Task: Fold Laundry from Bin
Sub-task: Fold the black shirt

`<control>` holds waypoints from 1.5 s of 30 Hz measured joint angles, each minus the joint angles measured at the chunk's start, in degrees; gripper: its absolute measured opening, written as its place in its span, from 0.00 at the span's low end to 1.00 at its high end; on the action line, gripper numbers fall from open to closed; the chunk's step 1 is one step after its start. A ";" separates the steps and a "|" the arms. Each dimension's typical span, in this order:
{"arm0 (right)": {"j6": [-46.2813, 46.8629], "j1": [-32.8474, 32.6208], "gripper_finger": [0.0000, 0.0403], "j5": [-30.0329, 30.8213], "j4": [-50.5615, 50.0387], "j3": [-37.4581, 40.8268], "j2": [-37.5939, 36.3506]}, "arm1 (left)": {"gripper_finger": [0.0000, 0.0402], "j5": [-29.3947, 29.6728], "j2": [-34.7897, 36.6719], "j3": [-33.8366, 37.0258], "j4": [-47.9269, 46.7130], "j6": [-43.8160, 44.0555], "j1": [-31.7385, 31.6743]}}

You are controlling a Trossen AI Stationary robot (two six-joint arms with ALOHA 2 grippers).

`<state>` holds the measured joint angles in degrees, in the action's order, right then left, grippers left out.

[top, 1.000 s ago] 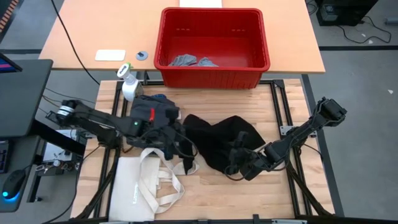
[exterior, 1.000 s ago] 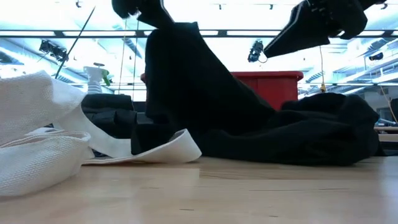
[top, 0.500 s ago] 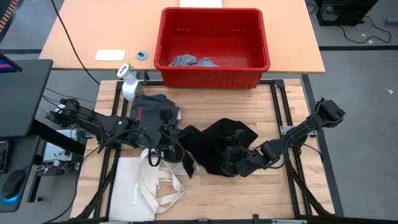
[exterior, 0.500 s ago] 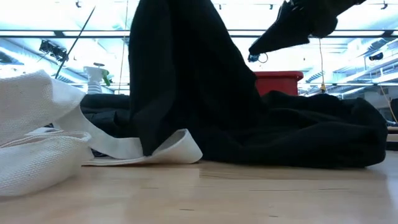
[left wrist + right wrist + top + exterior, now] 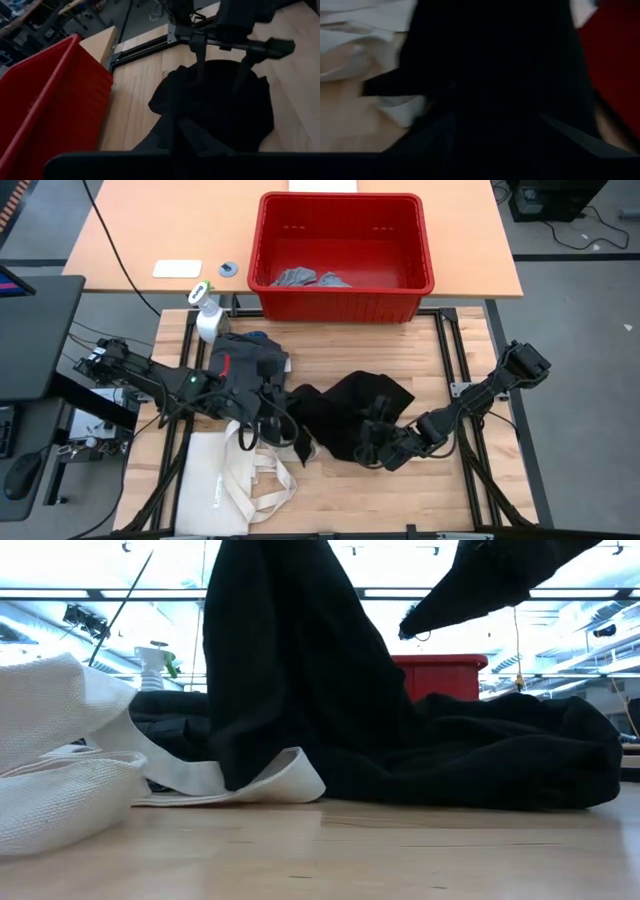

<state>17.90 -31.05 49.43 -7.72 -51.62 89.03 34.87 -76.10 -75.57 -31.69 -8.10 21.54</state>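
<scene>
Two grippers work one black garment point(image 5: 345, 410), heaped mid-bench nearer the front edge. It is soft and limp, light enough to lift by one fold, and it will sag and bunch wherever it is not held; a hem or corner looks a better hold than the middle of the heap. The left gripper point(image 5: 278, 412) reaches in high from the left edge, fingers clamped on a raised fold that hangs in a tall drape in the low view. The right gripper point(image 5: 378, 442) lies low at the heap's front; its fingers are part open. The bin point(image 5: 425, 250) stands at the back edge with grey pieces point(image 5: 305, 278) inside.
</scene>
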 joint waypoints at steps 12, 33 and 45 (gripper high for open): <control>6.35 4.59 0.67 -13.29 -0.16 0.04 0.00 | 0.04 -2.01 -3.44 0.04 -1.15 -0.02 -0.66; 11.95 -1.74 0.67 12.70 1.88 6.29 -0.07 | 0.03 -0.01 -3.34 10.45 -6.24 8.01 1.17; 3.98 -4.80 0.67 14.10 7.75 6.49 -0.07 | 0.03 1.32 -1.79 13.94 2.65 10.22 7.32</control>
<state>21.88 -35.85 63.53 0.03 -45.12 88.97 36.19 -77.89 -61.63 -29.04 2.12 28.86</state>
